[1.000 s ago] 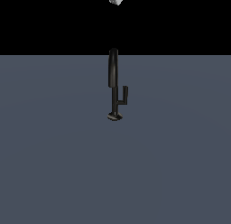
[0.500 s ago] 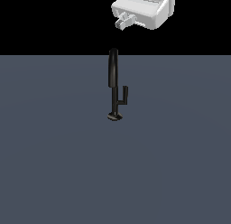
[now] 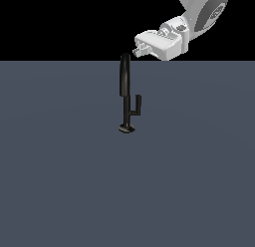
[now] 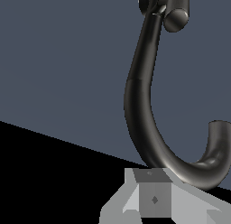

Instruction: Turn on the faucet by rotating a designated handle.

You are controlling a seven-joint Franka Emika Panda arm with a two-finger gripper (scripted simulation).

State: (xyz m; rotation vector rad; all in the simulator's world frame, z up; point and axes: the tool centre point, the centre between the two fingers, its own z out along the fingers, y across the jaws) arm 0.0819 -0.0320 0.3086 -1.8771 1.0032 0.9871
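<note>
Handle (image 3: 136, 104) is your target, not the spout. It's the short L-shaped lever branching off the stem toward the exterior view's right, roughly at 3 o'clock from the stem, with its free end turned up toward 12. Long axis of that upturned end is vertical, parallel to the spout.

Faucet (image 3: 125, 91) stands upright on the grey surface (image 3: 60, 181), round base down, about centre of the exterior view.

Gripper (image 3: 134, 51) sits high, just beside the top of the spout on the exterior view's right, fingertips pointing toward 9 o'clock. From the fingertips the handle lies at about 6 o'clock, clearly lower and apart; nothing is touching it. Only one arm here, so no choice of reach.

In the wrist view the curved spout (image 4: 149, 123) sweeps close past the gripper body (image 4: 153, 198), and the handle (image 4: 176, 15) shows far up the stem, well away from the fingers. You'd need to drop past the spout top without clipping it, I reckon, then come in on the lever from the exterior view's right.

Jaw state: you can't call it from these views. The exterior view shows the fingertips as one small stub, and the wrist view cuts the fingers off. It holds nothing as far as I can see.
</note>
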